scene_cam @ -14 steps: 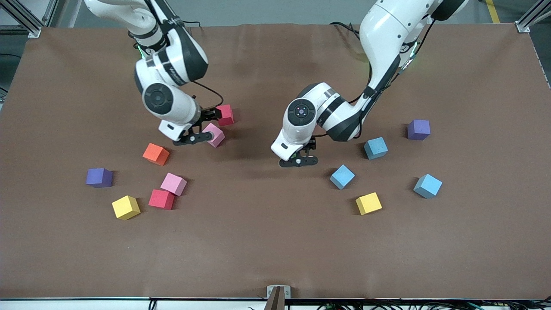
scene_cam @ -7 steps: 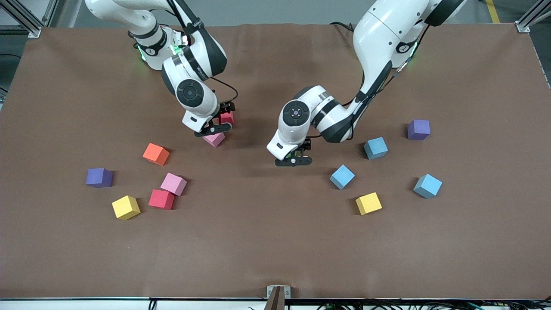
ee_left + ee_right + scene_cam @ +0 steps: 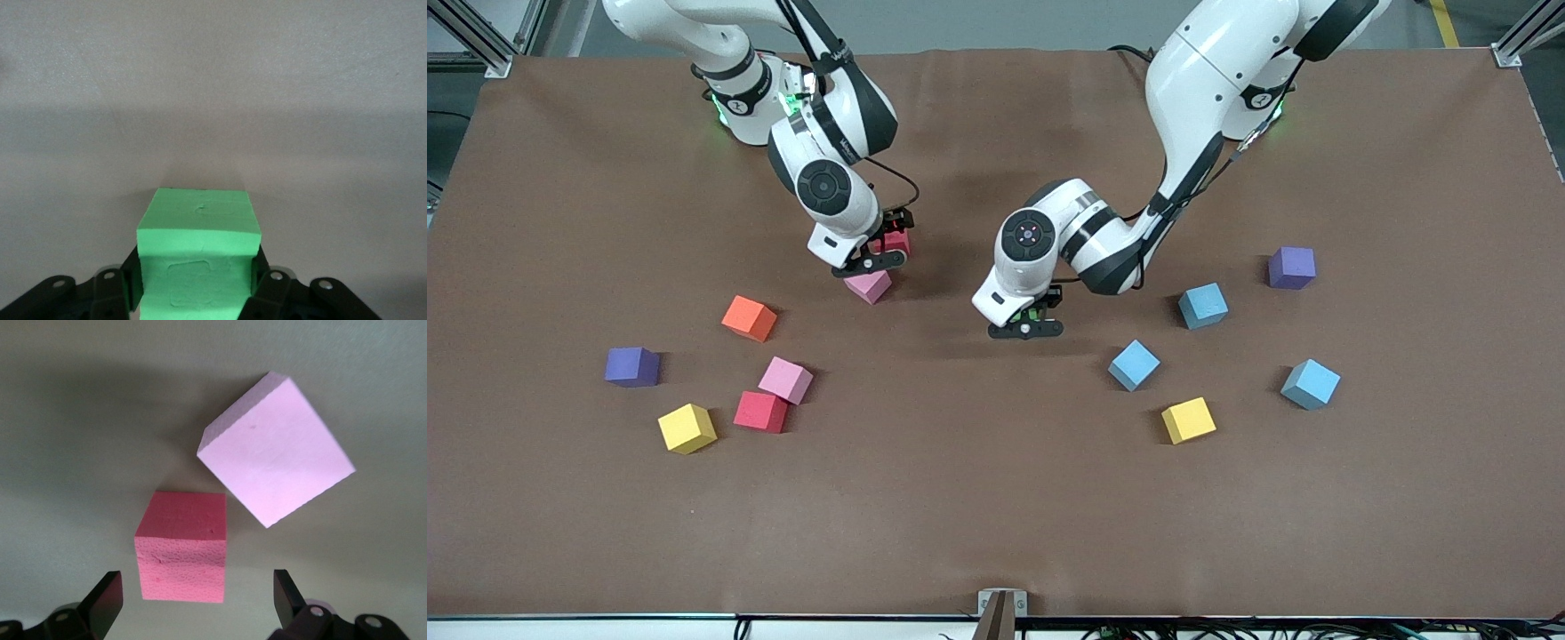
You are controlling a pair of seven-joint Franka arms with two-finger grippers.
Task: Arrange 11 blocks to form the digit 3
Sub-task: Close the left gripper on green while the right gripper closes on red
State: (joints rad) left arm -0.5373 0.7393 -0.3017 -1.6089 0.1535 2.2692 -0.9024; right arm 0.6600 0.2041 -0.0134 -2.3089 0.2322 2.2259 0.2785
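My left gripper (image 3: 197,293) is pinching the green block (image 3: 198,257) square between its fingers, low over the bare middle of the tabletop (image 3: 996,498). My right gripper (image 3: 197,603), fingers spread wide, hangs over a red block (image 3: 181,547), which sits between them; a pink block (image 3: 277,457) lies just beside it, turned askew. Both wrists point steeply down. I judge the digit unstarted: the other blocks lie scattered.
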